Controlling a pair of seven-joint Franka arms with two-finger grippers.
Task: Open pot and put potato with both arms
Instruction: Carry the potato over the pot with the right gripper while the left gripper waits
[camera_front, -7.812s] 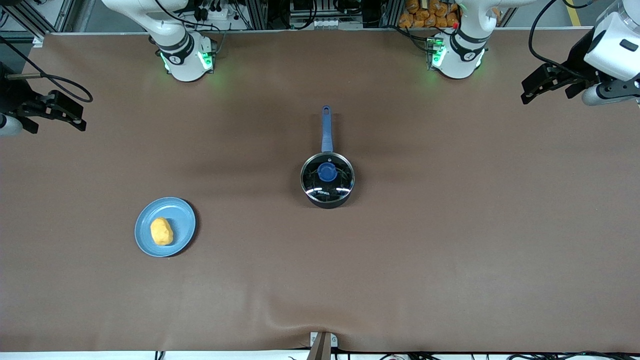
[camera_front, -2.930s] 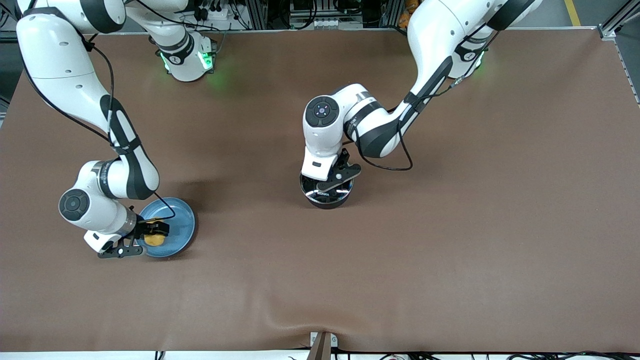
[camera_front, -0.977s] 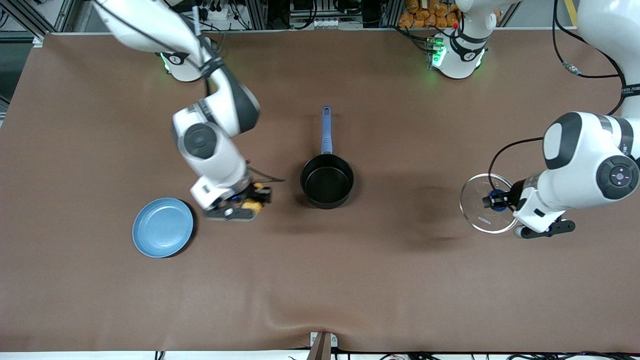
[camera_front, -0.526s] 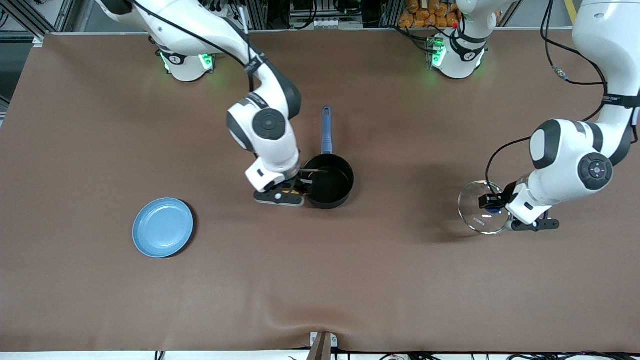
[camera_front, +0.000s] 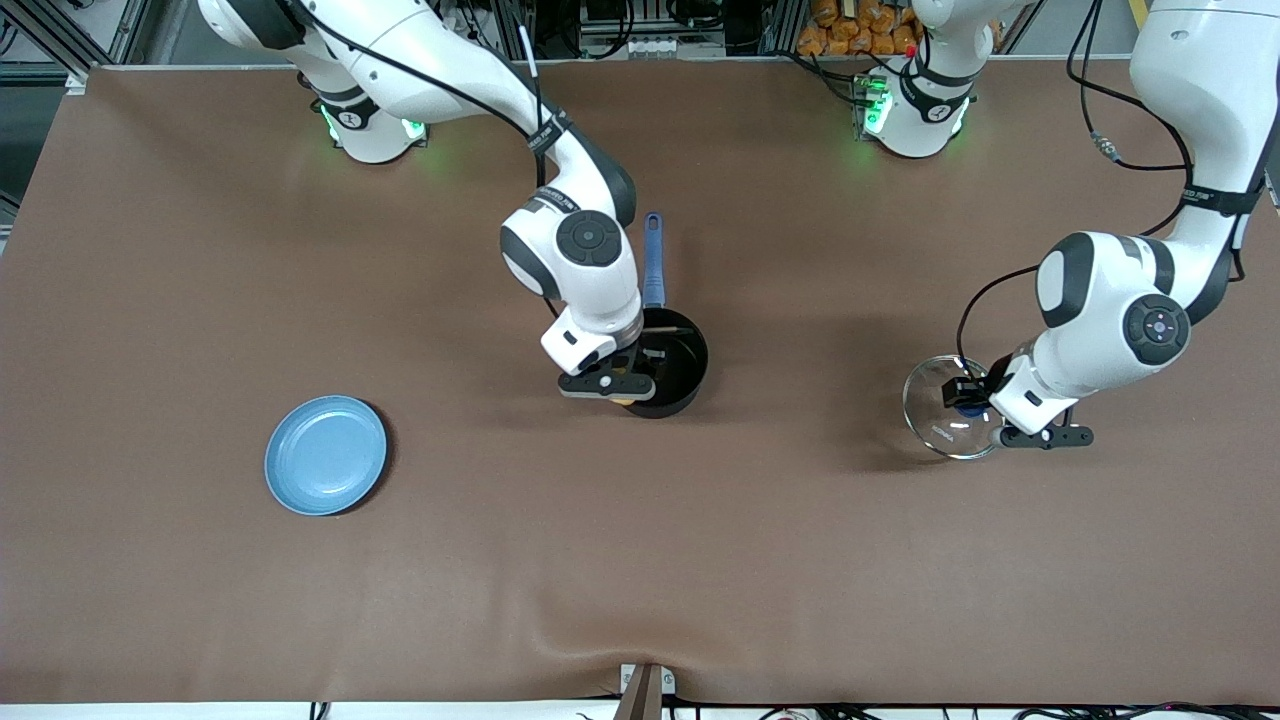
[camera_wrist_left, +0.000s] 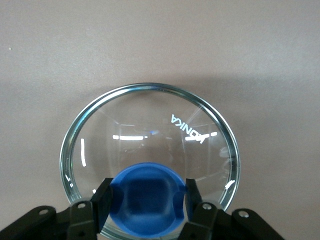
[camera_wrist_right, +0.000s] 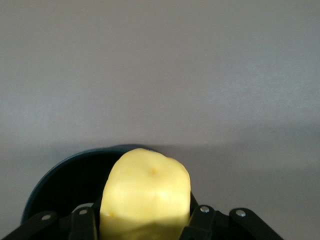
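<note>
Nearest the front camera lies the light-blue plate, bare, at the right arm's end of the table. Next, at the left arm's end, the left gripper holds the glass lid by its blue knob, fingers clamped on it, low over the table. Farther off, at mid-table, the right gripper grips the potato over the open pot. The placing step is in hand; next the fingers should part over the pot's middle. Half a second ago the potato hung beside the pot's rim, and the lid sat slightly higher
</note>
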